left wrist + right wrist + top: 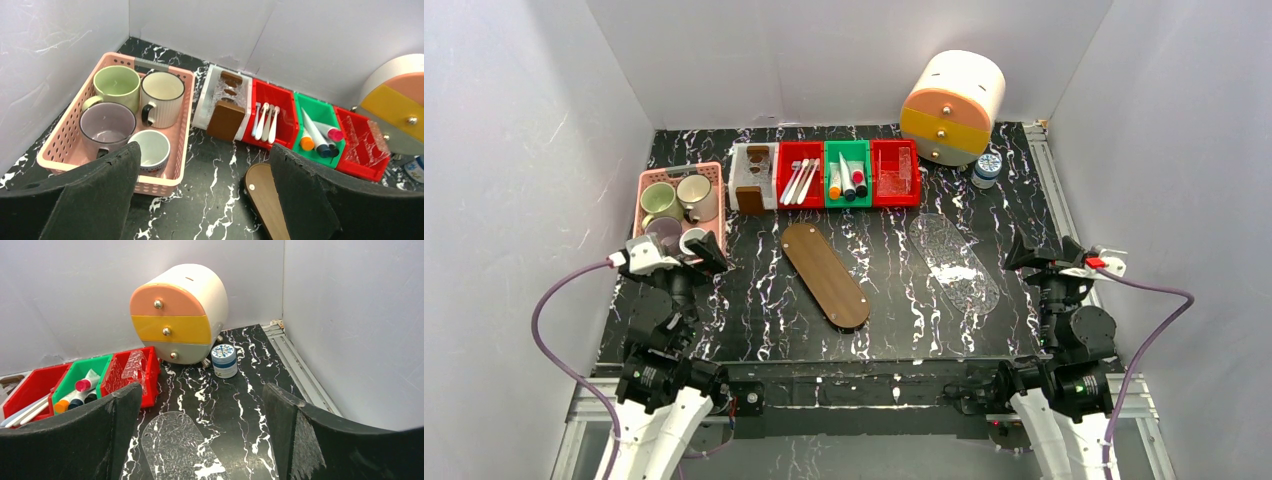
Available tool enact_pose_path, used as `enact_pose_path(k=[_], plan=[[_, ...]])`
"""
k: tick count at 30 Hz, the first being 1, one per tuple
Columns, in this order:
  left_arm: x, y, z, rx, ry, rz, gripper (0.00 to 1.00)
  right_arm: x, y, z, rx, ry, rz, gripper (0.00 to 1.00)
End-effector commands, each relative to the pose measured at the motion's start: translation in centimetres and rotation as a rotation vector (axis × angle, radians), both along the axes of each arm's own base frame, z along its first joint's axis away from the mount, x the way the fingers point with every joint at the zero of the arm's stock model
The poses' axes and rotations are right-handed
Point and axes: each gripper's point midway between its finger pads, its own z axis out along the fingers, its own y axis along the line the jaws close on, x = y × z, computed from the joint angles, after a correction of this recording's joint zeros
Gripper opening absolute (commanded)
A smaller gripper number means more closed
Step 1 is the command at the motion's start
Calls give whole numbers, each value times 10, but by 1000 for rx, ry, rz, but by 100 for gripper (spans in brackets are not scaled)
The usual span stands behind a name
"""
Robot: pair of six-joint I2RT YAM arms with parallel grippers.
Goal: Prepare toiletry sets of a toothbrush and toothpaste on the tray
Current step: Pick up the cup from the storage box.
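Observation:
Four slim pale toothbrushes (800, 181) (265, 121) lie in a red bin at the back. Beside them, several white toothpaste tubes (848, 181) (316, 135) (81, 392) with orange, dark and pink caps fill a green bin. A brown wooden oval tray (825, 273) (266, 201) lies bare mid-table, and a clear oval tray (954, 262) (172, 441) lies to its right. My left gripper (686, 252) (205, 155) hovers open near the pink basket, holding nothing. Over the right side, my right gripper (1048, 255) (200, 390) is open and empty as well.
A pink basket (682, 168) (155, 187) of several mugs stands at the left. A white bin (755, 178) with brown pieces and a red bin (895, 174) with clear plastic flank the toiletry bins. A round drawer unit (952, 105) and small jar (987, 169) occupy the back right.

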Motion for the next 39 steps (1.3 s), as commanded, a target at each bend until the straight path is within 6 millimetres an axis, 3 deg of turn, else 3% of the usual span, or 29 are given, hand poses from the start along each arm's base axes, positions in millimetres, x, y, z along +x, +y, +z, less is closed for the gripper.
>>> enact_pose_path(k=[1,22,26,34,39], plan=[[9,1,-4,5,55,21,98,-8,-2,21,19,-76,-3,99],[71,-5,-80,64,563,158,98,-14,10,25,17,-104,71,99],[76,12,-87,41,623,249,98,-15,12,26,17,-112,80,99],[81,61,-119,-107,754,343,98,-18,16,28,18,-124,105,99],[79,76,-137,-169,805,390,96,-19,18,28,18,-129,117,99]])
